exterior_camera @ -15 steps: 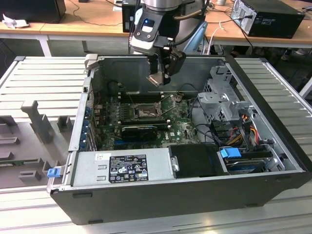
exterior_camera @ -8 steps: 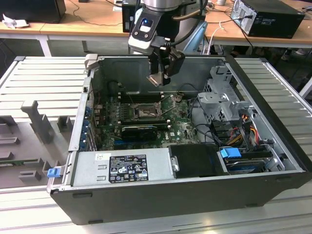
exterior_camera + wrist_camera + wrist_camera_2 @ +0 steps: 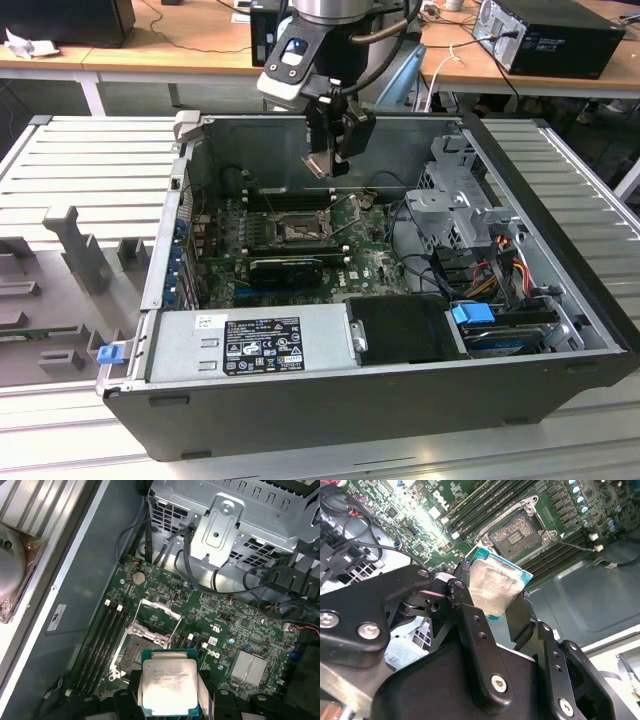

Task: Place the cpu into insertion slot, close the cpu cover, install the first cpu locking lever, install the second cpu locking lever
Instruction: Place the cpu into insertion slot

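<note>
The cpu is a thin, stiff little plate — light enough, I judge, that weight is no worry, but its smooth metal top gives little friction and its underside should not be touched. Take it by two opposite edges only. That is how your pincer has it now: narrowed onto the chip, one finger on each side, top face up and bare in both wrist views.

It hangs in the air inside the computer case, above the green board and near the insertion slot, not yet in it. In the first wrist view its edge overlaps the slot's near rim. The slot looks delicate to me — a tilted or dragged landing could damage its contact bed, so the chip wants to go down flat and square.

The cpu cover stands swung up off the slot, leaving the dark centre exposed. The case rests on a ribbed grey tabletop.
</note>
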### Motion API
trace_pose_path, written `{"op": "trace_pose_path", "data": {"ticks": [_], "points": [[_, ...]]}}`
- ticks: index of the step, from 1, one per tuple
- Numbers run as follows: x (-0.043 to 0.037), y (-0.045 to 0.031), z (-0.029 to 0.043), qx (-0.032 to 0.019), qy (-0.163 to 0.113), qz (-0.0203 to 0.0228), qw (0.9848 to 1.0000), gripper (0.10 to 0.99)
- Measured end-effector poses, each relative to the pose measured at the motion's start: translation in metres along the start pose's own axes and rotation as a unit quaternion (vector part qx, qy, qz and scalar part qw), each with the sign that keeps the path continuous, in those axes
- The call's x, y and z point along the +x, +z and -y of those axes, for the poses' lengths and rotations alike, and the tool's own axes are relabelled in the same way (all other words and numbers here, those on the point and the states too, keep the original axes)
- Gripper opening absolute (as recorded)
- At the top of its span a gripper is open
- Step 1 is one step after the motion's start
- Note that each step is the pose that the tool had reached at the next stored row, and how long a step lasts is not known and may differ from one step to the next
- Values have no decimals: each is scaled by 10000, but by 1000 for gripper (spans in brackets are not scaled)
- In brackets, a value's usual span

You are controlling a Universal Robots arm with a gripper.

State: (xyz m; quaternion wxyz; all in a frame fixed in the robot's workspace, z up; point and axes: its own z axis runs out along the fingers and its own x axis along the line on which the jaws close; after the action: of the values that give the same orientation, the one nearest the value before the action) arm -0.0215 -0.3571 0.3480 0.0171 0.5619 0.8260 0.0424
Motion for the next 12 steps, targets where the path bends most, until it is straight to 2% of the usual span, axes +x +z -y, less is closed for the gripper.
{"op": "trace_pose_path", "data": {"ticks": [3, 12], "points": [[0, 6, 1, -3, 176, 16, 9998, 529], [6, 16, 18, -9, 454, 41, 9990, 529]]}}
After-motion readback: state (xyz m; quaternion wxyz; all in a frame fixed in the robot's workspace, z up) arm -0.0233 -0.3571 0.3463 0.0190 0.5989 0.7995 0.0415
